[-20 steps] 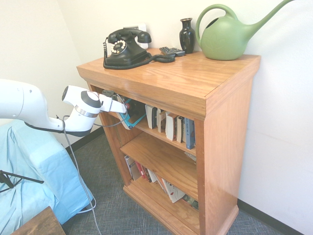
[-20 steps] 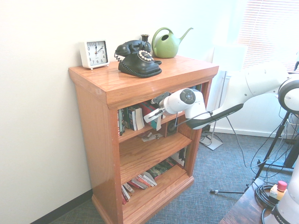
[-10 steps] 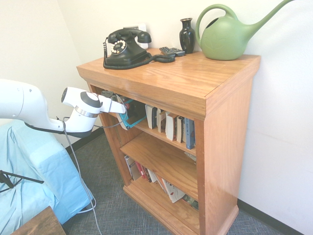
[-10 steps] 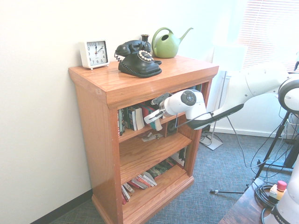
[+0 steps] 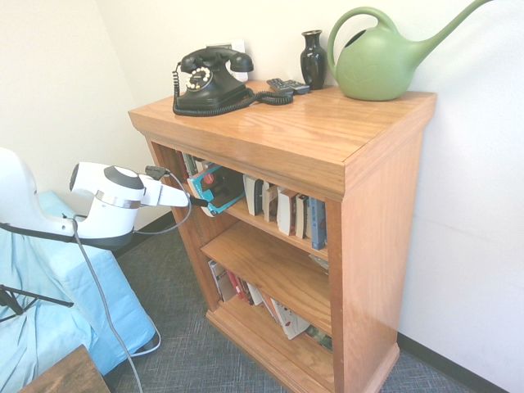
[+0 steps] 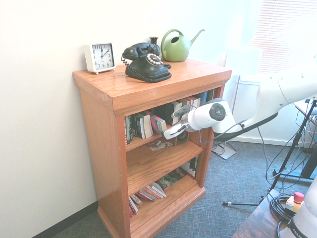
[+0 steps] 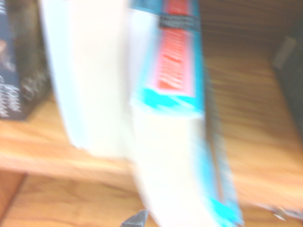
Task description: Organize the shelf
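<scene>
Drawn back leftward in the first exterior view, the gripper (image 5: 197,201) sits near the blue-edged book (image 5: 223,193); whether its jaws are open or closed, I cannot tell; the bookcase (image 5: 372,229) fills centre-right.

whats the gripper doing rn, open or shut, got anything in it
Gripper: whether open or shut, I cannot tell; holding nothing, just in front of the teal-edged book on the upper tier.

Upright orange-brown wooden shelf (image 5: 372,205); three-tiered

Bare shelf gap (image 7: 248,118) beside the projecting blue-edged book (image 7: 168,142).
</scene>
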Controlling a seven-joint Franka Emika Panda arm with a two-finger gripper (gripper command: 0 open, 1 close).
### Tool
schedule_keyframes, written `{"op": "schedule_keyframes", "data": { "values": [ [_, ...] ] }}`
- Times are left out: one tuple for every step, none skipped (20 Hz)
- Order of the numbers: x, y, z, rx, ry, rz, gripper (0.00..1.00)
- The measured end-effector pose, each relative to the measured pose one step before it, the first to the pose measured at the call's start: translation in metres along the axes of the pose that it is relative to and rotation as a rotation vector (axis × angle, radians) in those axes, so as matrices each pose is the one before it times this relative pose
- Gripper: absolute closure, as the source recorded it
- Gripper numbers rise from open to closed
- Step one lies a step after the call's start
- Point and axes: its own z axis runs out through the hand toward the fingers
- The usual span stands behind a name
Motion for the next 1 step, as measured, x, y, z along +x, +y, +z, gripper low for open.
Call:
{"op": "schedule_keyframes", "data": {
  "values": [
    [0.00247,0.01257,-0.00690,-0.00204,-0.00411,0.00978,0.00]
  ]
}}
